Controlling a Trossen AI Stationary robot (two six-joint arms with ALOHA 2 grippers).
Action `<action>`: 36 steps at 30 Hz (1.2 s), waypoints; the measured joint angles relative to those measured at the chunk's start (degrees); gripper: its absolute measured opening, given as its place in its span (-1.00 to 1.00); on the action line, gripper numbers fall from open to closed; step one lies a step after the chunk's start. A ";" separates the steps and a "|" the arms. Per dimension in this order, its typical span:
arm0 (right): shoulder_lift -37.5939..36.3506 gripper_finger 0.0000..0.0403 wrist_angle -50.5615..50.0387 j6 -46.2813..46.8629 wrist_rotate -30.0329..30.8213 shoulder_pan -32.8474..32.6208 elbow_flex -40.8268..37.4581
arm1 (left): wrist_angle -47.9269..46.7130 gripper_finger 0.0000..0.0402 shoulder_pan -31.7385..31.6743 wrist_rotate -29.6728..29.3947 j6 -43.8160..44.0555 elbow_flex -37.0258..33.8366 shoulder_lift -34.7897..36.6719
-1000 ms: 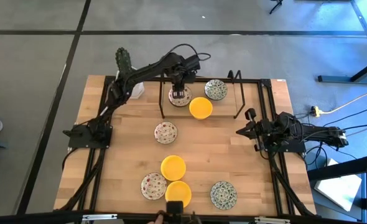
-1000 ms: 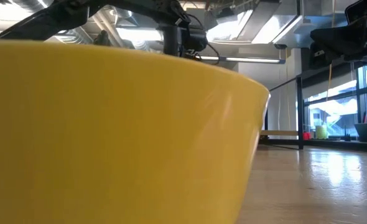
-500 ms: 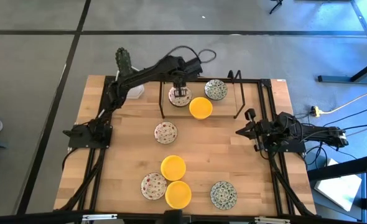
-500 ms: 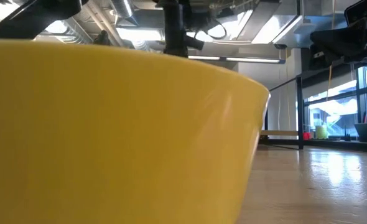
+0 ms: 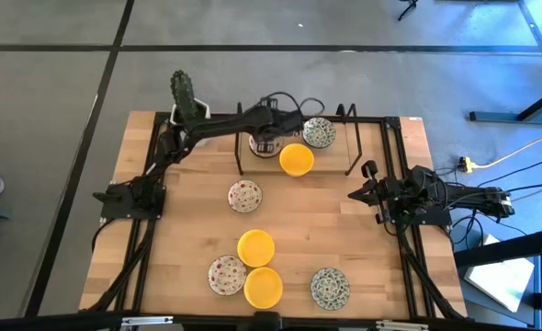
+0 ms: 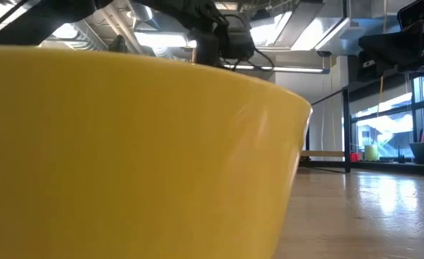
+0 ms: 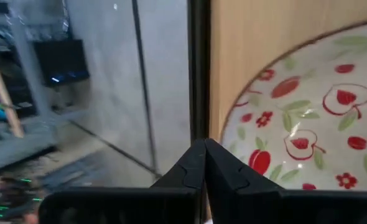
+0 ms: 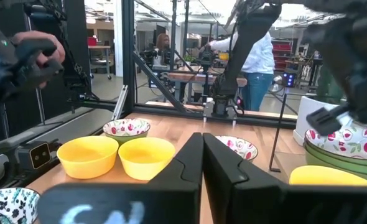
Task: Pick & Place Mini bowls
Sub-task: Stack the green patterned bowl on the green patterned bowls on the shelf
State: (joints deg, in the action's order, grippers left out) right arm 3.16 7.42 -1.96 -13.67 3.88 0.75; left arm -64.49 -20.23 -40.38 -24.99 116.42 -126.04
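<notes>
Several mini bowls lie on the wooden table. At the far middle a red-floral bowl tops a stack, beside a yellow bowl and a grey-green bowl. Others lie nearer: floral, yellow, yellow, floral, grey-green. My left gripper is shut at the stacked floral bowl's rim. My right gripper waits shut at the table's right side. My left gripper slants down at the edge of the stacked floral bowl's rim, fingers shut with nothing showing between them. From the left wrist view one fingertip stands at the rim. I cannot tell whether it touches the bowl.
A black wire frame straddles the far bowls. A cactus in a white pot stands at the far left corner. One yellow bowl fills the low view. People stand in the room beyond the table.
My left gripper stood open, pointing down over the stacked floral bowl. It has since shut, tipped to a slant and shifted a little toward the table's right. The bowls have stayed where they were.
</notes>
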 joint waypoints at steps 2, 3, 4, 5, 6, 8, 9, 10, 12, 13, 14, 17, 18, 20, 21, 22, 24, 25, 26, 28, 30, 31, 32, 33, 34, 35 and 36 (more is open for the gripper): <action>0.00 -0.94 0.00 0.00 -0.02 0.00 0.00 | 2.37 -0.99 0.05 -0.22 -2.52 -2.40 0.00; 0.00 -0.94 0.00 0.00 -0.02 0.00 0.00 | 3.22 -0.99 -0.05 -0.08 -3.41 -3.39 0.00; 0.00 -0.94 0.00 0.00 -0.02 0.00 0.00 | 4.24 -0.99 -0.13 0.22 -3.91 -4.39 0.05; 0.00 -0.94 0.00 -0.01 -0.02 0.00 0.00 | 5.07 -0.99 -0.26 0.34 -4.13 -5.18 0.07; 0.00 -0.94 0.00 -0.02 -0.04 0.00 0.00 | 5.31 -1.00 -0.37 0.44 -4.16 -5.58 0.05; 0.00 -0.94 -0.02 -0.02 -0.04 0.00 0.00 | 5.39 -0.99 -0.66 1.58 -4.11 -5.69 0.02; 0.00 -0.94 0.00 -0.02 -0.04 0.00 0.00 | 5.68 -0.99 -0.64 1.59 -4.07 -5.69 0.02; 0.00 -0.94 0.00 -0.04 -0.04 0.00 0.00 | 6.05 -0.99 -0.52 1.47 -4.10 -5.69 0.02; 0.00 -0.94 -0.02 -0.04 -0.04 0.00 0.00 | 6.04 -0.99 -0.33 1.06 -4.28 -5.69 0.30; -0.01 -0.94 -0.02 -0.04 -0.04 0.00 0.00 | 6.03 -1.00 -0.13 0.38 -4.30 -5.46 0.45; 0.00 -0.94 0.00 -0.04 -0.04 0.00 0.00 | 6.07 -1.00 0.01 -0.31 -4.29 -5.00 0.49; 0.00 -0.94 -0.01 0.00 -0.04 0.00 0.00 | 5.43 -0.99 0.98 -1.92 -4.29 -3.33 0.52; 0.00 -0.94 0.00 0.00 -0.04 0.00 0.00 | 4.90 -0.99 1.46 -1.97 -4.29 -2.56 0.52; 0.00 -0.94 0.00 -0.02 -0.04 0.00 0.00 | 3.51 -0.99 2.89 -2.08 -3.44 -0.86 0.52; -0.01 -0.94 0.00 -0.02 -0.04 0.00 0.00 | 1.65 -1.00 3.79 -2.00 -2.54 0.12 0.63; -0.01 -0.94 0.00 -0.02 -0.04 0.00 0.00 | -0.96 -0.99 4.72 -1.70 -1.29 0.96 0.91; 0.00 -0.94 0.00 -0.02 -0.04 0.00 0.00 | -5.08 -0.99 6.80 -1.52 2.29 1.77 2.09; 0.00 -0.94 0.00 -0.02 -0.04 0.00 0.00 | -6.62 -0.99 7.77 -1.37 4.71 1.81 2.99; 0.00 -0.94 0.00 -0.02 -0.04 0.00 0.00 | -7.98 -0.99 8.64 -0.59 7.37 1.79 3.86; 0.00 -0.94 0.00 -0.03 -0.04 0.00 0.00 | -7.96 -1.00 10.24 1.54 11.64 1.48 5.62; 0.00 -0.94 0.00 -0.07 -0.04 0.00 0.00 | -5.89 -0.99 11.52 2.13 13.68 -0.25 7.59; 0.00 -0.94 0.00 -0.05 -0.04 0.00 0.00 | -4.72 -0.99 11.97 2.28 14.29 -1.31 8.41; 0.00 -0.94 0.00 -0.02 -0.04 0.00 0.00 | -3.37 -0.99 12.35 2.50 15.09 -2.47 9.17; 0.00 -0.94 0.00 0.06 -0.04 0.00 0.00 | -2.29 -0.99 12.57 3.00 15.96 -3.73 9.67; 0.00 -0.94 0.00 0.19 -0.04 0.00 0.00 | -1.40 -0.99 12.62 3.47 16.90 -5.06 10.09; 0.00 -0.94 0.00 0.22 -0.04 0.00 0.00 | -0.94 -0.99 12.54 3.88 17.65 -6.32 10.30; -0.02 -0.94 0.00 0.22 -0.04 0.00 0.00 | -0.60 -1.00 12.48 3.74 18.10 -7.63 10.37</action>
State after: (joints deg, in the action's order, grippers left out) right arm 3.14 7.42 -1.74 -13.72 3.88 0.75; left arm -65.09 -7.75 -36.63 -6.89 108.80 -115.67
